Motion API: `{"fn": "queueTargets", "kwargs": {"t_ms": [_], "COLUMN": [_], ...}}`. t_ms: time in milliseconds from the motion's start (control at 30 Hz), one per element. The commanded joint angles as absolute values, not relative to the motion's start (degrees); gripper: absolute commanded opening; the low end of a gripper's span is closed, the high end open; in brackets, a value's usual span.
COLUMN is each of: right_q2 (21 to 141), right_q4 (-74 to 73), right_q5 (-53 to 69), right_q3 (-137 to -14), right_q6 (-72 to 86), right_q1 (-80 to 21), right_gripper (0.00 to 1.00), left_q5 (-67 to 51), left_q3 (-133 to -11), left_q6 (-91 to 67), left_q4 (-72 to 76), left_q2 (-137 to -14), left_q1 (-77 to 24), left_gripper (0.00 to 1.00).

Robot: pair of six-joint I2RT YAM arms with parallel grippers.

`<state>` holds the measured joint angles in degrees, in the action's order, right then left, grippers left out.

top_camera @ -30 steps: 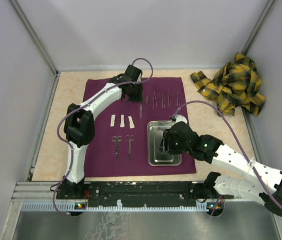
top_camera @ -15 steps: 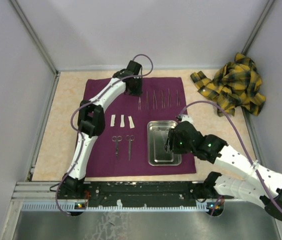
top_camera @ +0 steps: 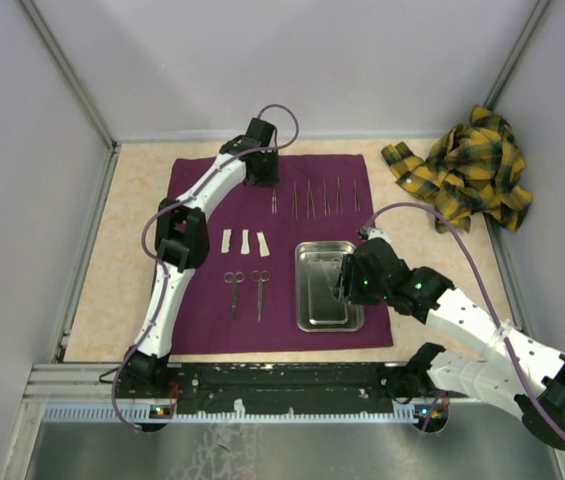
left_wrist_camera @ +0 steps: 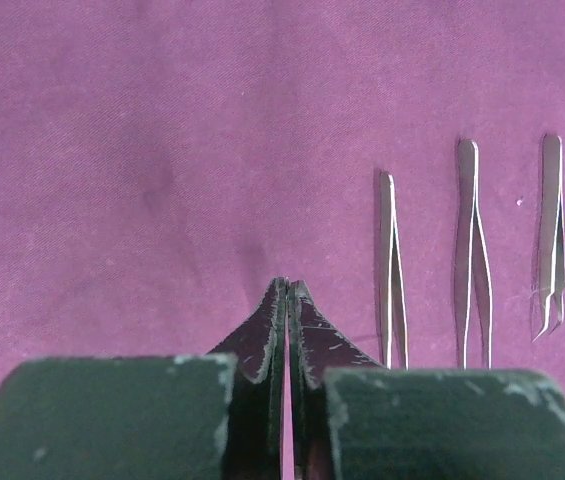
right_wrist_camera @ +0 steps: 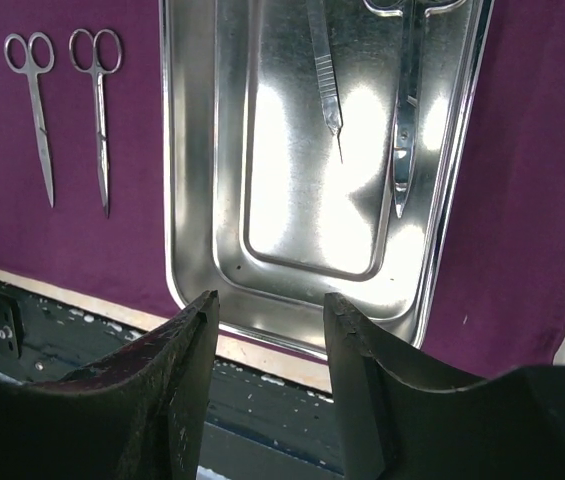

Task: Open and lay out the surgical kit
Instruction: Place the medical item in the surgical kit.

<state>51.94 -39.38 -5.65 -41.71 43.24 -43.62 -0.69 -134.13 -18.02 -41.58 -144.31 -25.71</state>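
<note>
purple cloth lies flat on the counter, tray on its near right, perhaps holding scissors. left tool, closed on a pair of forceps, hangs by the far forceps; right tool open above the tray.

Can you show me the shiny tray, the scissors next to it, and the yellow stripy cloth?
shiny tray [top_camera: 312,300], top view, bare floor, left side.
scissors beside the tray [top_camera: 260,293], top view, where the blades cross.
yellow checked cloth [top_camera: 467,170], top view, middle of the heap.
</note>
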Motion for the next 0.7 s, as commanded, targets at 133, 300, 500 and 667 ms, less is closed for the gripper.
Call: {"fn": "queueTargets", "kwargs": {"t_ms": [133,300,500,667], "right_q2": [51.77,51.83,51.95,52.13], "right_q4": [-36.39,-36.12,-35.72,-35.51], "right_q5": [-3.85,-3.54,-3.22,-3.01], "right_q3": [-41.41,-41.06,-40.8,-40.61], "right_q6": [41.66,41.62,41.5,41.48], "right_q1": [-42.68,-42.56,-42.45,-42.42], "right_gripper": [0.47,0.47,0.47,0.47], "left_q5": [-2.71,-2.74,-3.09,-2.9], "left_q3": [-136.33,-136.14,-135.71,-135.21], "left_q6": [-17.22,-17.34,-17.92,-18.15], "left_q4": [-39.95,-39.49,-39.08,-38.69], "left_q2": [-146.89,-147.17,-147.27,-147.22], "left_q1": [-25.88,-25.84,-25.91,-25.84], "left_gripper": [0.04,0.07,0.13,0.18]}}
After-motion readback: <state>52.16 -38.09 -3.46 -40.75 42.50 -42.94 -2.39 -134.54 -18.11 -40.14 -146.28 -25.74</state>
